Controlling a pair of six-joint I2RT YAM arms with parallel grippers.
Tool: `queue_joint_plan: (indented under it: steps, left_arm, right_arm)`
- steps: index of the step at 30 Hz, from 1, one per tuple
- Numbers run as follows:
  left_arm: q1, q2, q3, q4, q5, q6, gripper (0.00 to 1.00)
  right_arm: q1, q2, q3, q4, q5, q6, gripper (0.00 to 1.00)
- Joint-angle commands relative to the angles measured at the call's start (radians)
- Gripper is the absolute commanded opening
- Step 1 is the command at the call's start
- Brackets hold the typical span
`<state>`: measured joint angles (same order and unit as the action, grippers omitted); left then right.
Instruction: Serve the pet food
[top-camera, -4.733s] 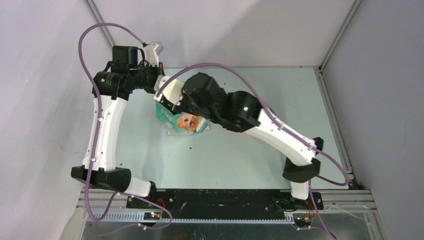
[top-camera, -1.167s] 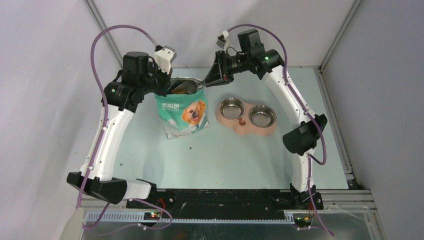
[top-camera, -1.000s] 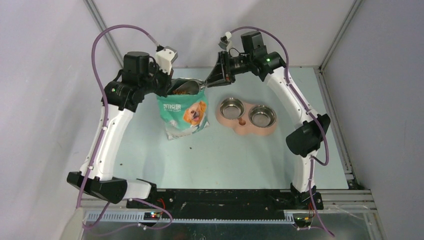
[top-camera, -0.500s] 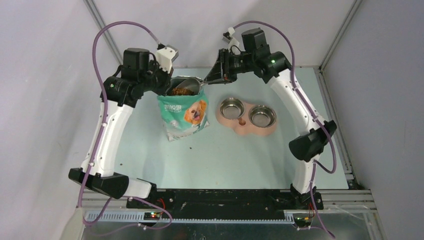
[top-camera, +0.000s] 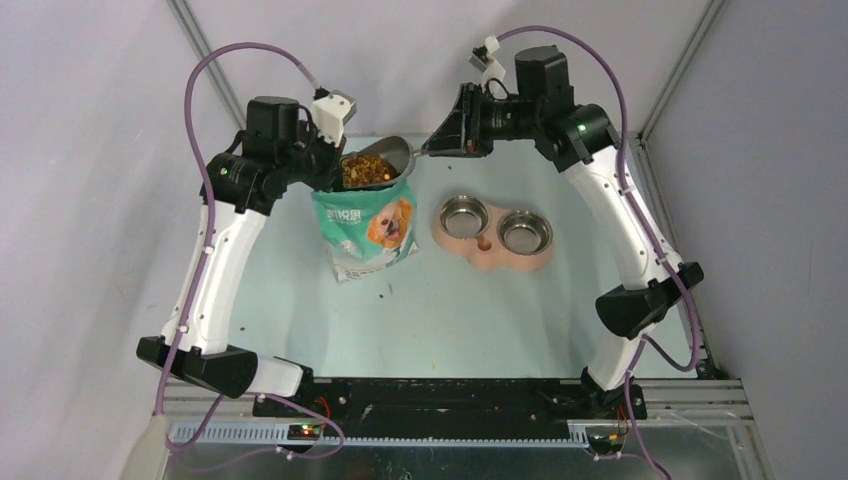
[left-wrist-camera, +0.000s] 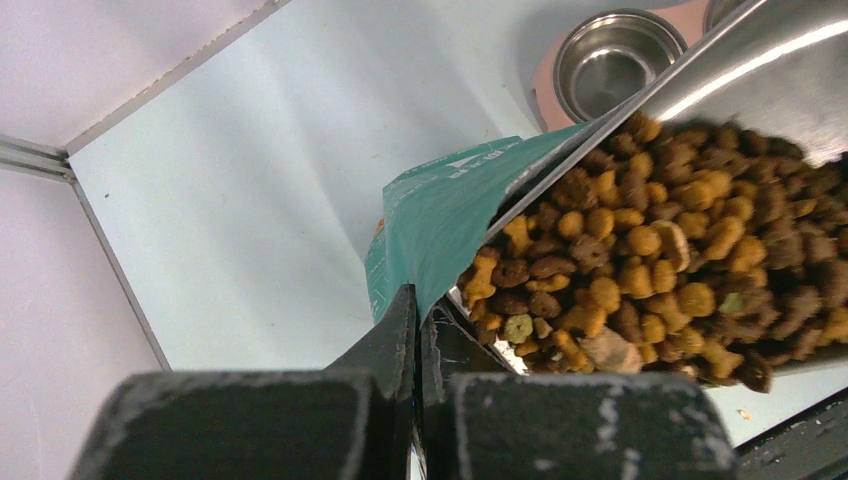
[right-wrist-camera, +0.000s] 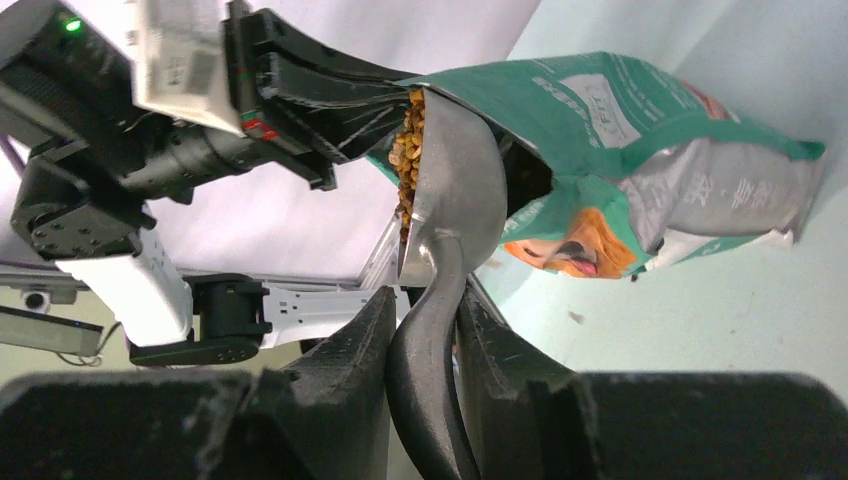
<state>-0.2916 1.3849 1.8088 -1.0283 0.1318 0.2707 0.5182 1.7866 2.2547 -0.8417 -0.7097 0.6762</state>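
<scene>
The pet food (top-camera: 362, 169) is a heap of brown kibble filling a grey metal scoop (top-camera: 392, 152), held just above the open mouth of the teal bag (top-camera: 365, 228). My right gripper (top-camera: 436, 150) is shut on the scoop's handle. In the right wrist view the handle (right-wrist-camera: 430, 330) sits pinched between both fingers, with the kibble (right-wrist-camera: 407, 150) at the scoop's (right-wrist-camera: 460, 190) far edge. My left gripper (top-camera: 327, 172) is shut on the bag's top rim. The left wrist view shows its tips (left-wrist-camera: 418, 312) clamped on the teal foil (left-wrist-camera: 450, 215), beside the kibble (left-wrist-camera: 650, 260).
A pink feeder (top-camera: 487, 259) with two steel bowls lies right of the bag; one bowl's rim (left-wrist-camera: 562, 65) shows in the left wrist view. A small recess shows between the bowls (top-camera: 484, 243). A few stray pellets (top-camera: 386, 292) lie on the table before the bag.
The scoop has come up out of the bag, loaded with kibble, as the right arm rose and drew back to the right. The left gripper keeps its hold on the bag's rim.
</scene>
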Motion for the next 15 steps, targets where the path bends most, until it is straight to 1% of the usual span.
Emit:
queue_joint_plan:
  steps: [1, 6, 10, 12, 15]
  left_arm:
    - [-0.003, -0.035, 0.064, 0.041, -0.014, 0.011, 0.0]
    - [-0.003, -0.018, 0.075, 0.036, -0.029, 0.02, 0.0]
    - [-0.003, -0.009, 0.074, 0.036, -0.036, 0.043, 0.0]
    - [-0.003, -0.006, 0.072, 0.037, -0.044, 0.056, 0.0]
    - [-0.003, -0.004, 0.072, 0.04, -0.052, 0.063, 0.0]
  right_arm:
    - [-0.029, 0.036, -0.037, 0.088, -0.082, 0.08, 0.0]
    - [-0.066, 0.085, -0.091, 0.141, -0.149, 0.151, 0.0]
    - [-0.093, 0.107, -0.153, 0.249, -0.28, 0.235, 0.0]
    - [-0.102, 0.112, -0.162, 0.299, -0.346, 0.27, 0.0]
    - [-0.118, 0.109, -0.137, 0.344, -0.37, 0.296, 0.0]
